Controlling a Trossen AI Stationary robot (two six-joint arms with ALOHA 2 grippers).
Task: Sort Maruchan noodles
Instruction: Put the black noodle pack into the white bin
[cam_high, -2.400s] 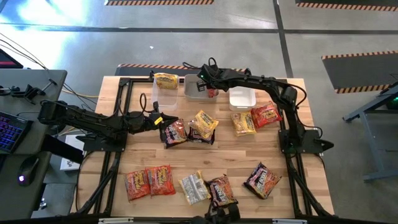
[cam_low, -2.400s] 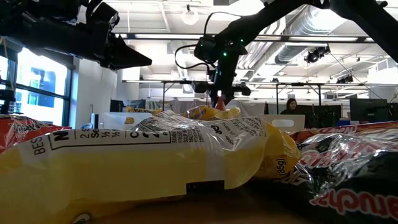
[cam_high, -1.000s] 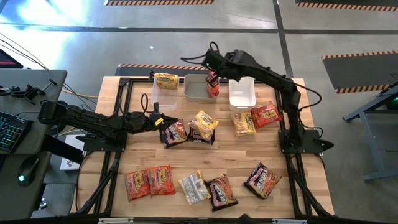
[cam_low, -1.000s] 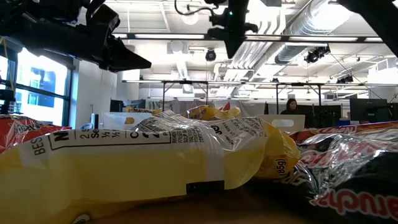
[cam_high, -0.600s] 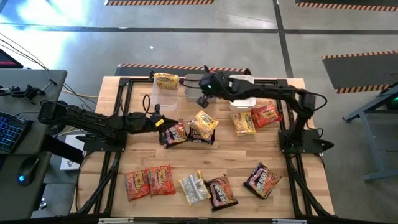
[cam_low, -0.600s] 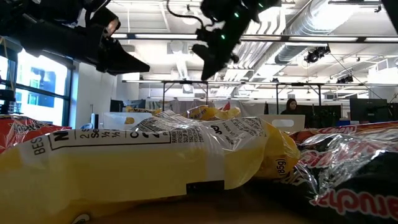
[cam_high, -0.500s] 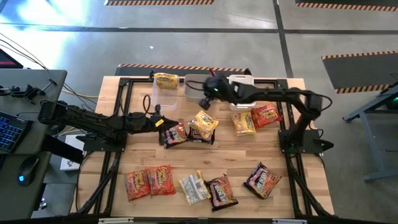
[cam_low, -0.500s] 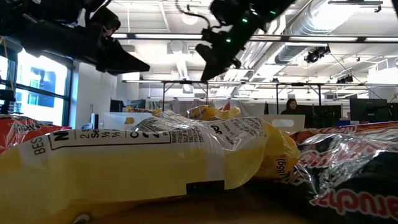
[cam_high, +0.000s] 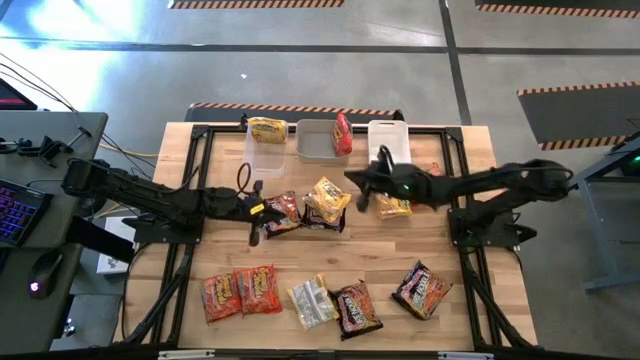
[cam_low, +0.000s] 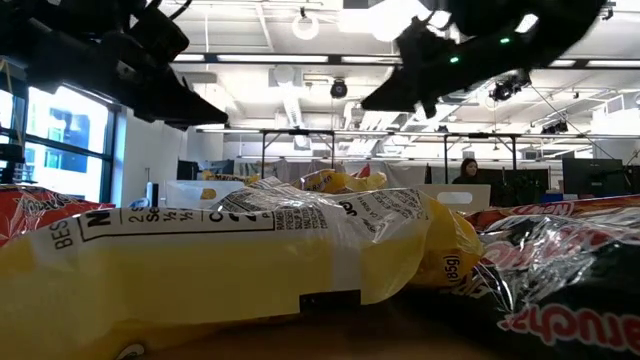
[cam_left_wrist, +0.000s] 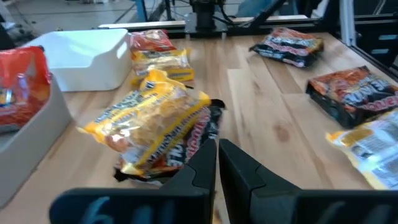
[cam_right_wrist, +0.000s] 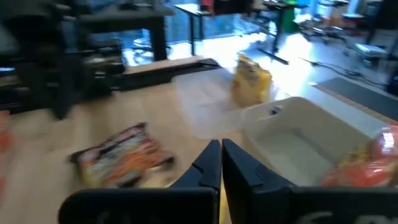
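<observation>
Your right pincer (cam_high: 352, 180) is pressed together and empty, so spread it before dropping onto the yellow packet (cam_high: 328, 198).

Bright overhead light, blurred wrist views

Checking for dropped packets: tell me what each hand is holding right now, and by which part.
Nothing is held. The left hand is shut and empty, beside the yellow crinkly plastic noodle packet. The right hand is shut and empty above the table.
</observation>
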